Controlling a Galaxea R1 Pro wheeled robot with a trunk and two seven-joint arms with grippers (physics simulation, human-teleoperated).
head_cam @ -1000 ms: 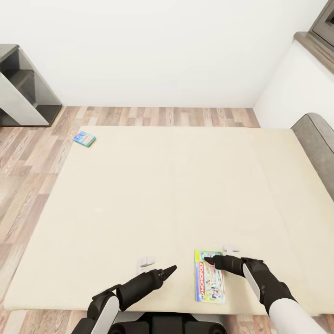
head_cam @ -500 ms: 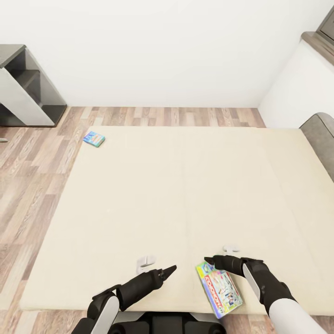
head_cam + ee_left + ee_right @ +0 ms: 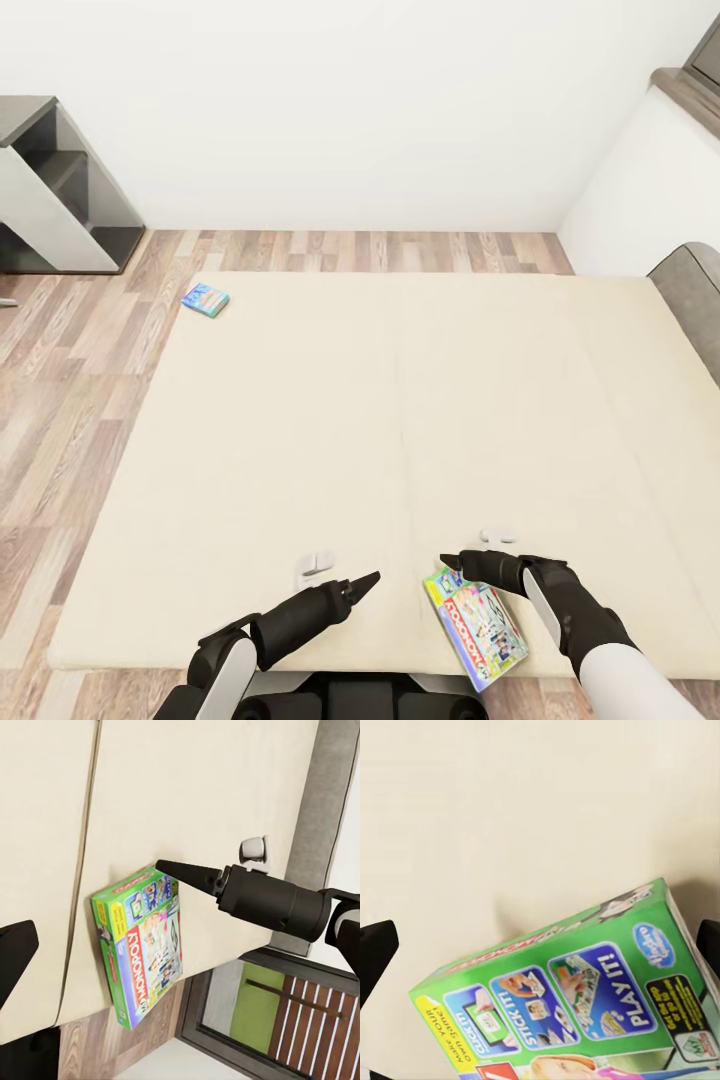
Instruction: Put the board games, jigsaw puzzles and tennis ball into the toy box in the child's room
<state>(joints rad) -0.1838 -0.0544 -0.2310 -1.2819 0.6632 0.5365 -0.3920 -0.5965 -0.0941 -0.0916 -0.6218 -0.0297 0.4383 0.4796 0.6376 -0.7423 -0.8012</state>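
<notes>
Head view: Monopoly box [image 3: 477,624] seen skewed at near bed [image 3: 400,400] edge, partly overhanging, probably for easier grasp. Right fingers [image 3: 452,562] spread, straddling box corner, nothing gripped. Left fingers [image 3: 368,580] open, empty. Blue game box [image 3: 205,299] at far-left corner.

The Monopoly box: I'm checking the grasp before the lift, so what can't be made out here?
- Monopoly box: head view, the right gripper covers its far corner, so contact is unclear.
- Right wrist view: the box is cut off by the picture edge.
- Small blue box: print too small to read.
</notes>
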